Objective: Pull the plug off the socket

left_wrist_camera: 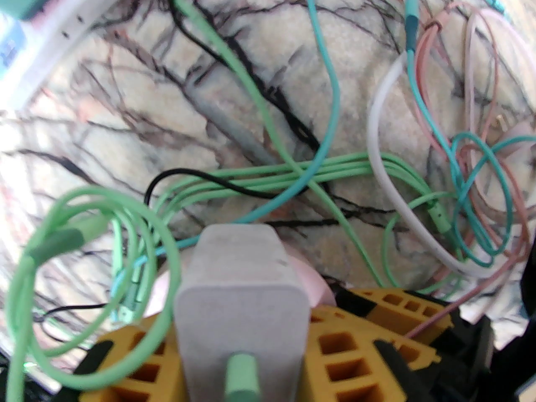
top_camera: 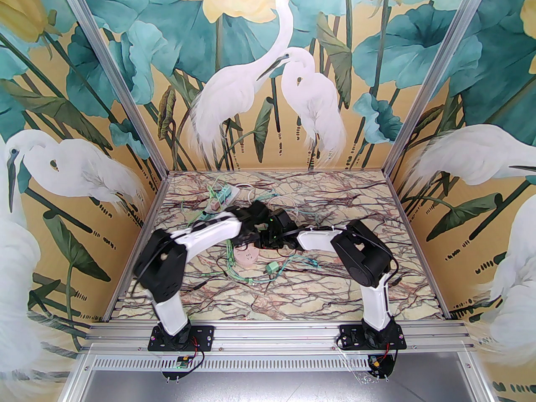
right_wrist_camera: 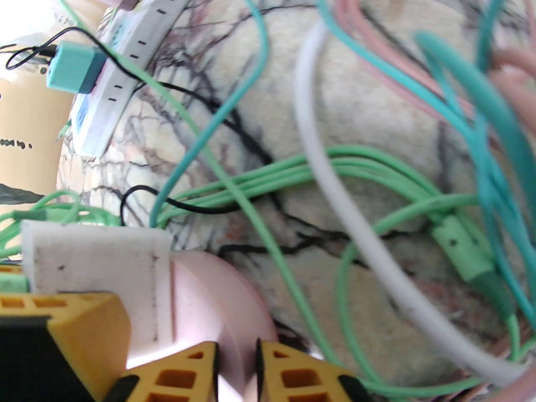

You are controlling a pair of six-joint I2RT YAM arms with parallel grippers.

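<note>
Where the plug sits: the plug (left_wrist_camera: 240,283) is seated against the socket (left_wrist_camera: 314,285), near the middle of the table (top_camera: 335,291) and under the two wrists.
Plug look: a white, matt block with rounded corners and a few faint dark specks.
Plug side: in the right wrist view the plug (right_wrist_camera: 92,258) has a flat face that butts against the socket (right_wrist_camera: 209,291) along a thin seam.
Plug lead: a green cable (left_wrist_camera: 240,375) enters its near face.
Socket look: pale pink, round and smooth; from above it reads as a pink disc (top_camera: 245,257).
Left grip: the left end effector (left_wrist_camera: 242,346) is clamped on the plug, with one yellow finger on each side of the block.
Right grip: the right end effector (right_wrist_camera: 236,369) is closed, its yellow fingers (right_wrist_camera: 293,381) almost meeting against the socket; whether they pinch it I cannot tell.
Around: loose cables (left_wrist_camera: 481,207) in green, teal, pink, white and black lie tangled on the marble-patterned table just beyond.
Farther off: a white power strip (right_wrist_camera: 138,44) carries a teal adapter (right_wrist_camera: 73,67), toward the far left.
</note>
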